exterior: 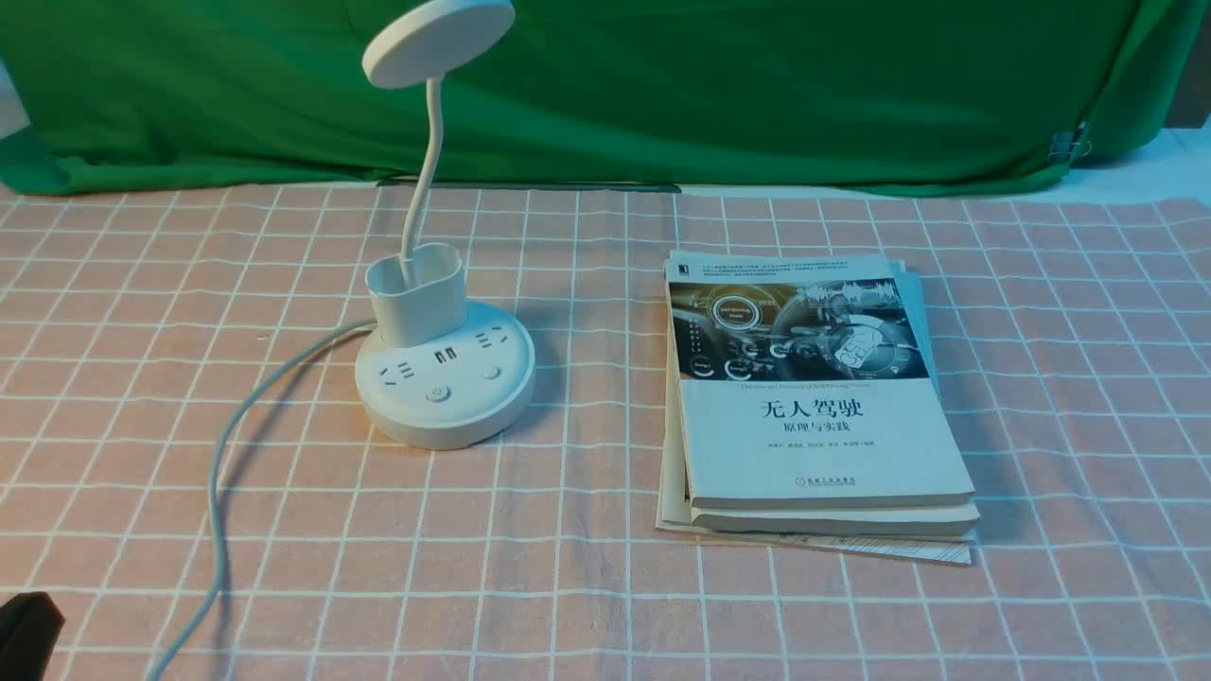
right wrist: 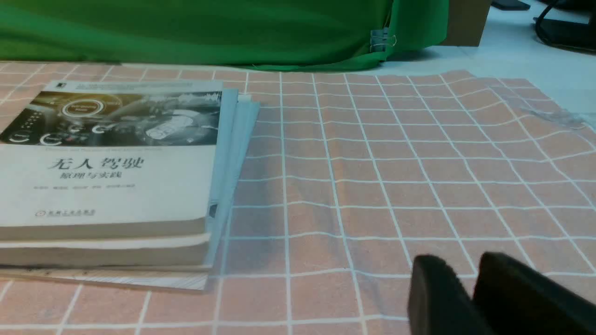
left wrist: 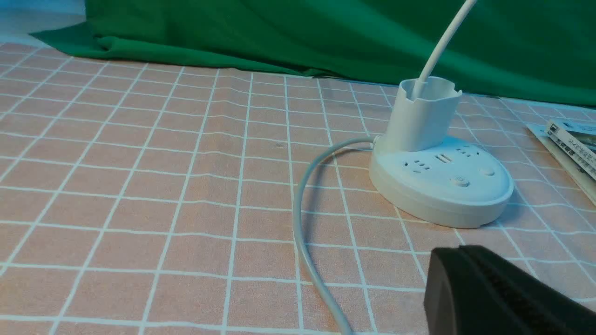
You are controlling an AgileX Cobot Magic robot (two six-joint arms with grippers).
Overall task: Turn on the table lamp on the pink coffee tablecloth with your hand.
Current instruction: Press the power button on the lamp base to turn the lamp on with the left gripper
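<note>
The white table lamp point(exterior: 445, 378) stands on the pink coffee tablecloth point(exterior: 568, 586), left of centre, with its disc head point(exterior: 437, 43) up on the bent neck and not glowing. Its round base has sockets and two buttons point(exterior: 437, 393). It also shows in the left wrist view point(left wrist: 442, 181). My left gripper point(left wrist: 447, 255) is shut and empty, low over the cloth, short of the base. Only a black corner of it point(exterior: 28, 629) shows in the front view. My right gripper point(right wrist: 458, 265) is open and empty over bare cloth, right of the books.
The lamp's white cord point(exterior: 222, 473) curves from the base toward the front left edge, and shows in the left wrist view point(left wrist: 302, 223). A stack of books point(exterior: 814, 397) lies right of the lamp. The green backdrop cloth point(exterior: 757, 85) closes the far side.
</note>
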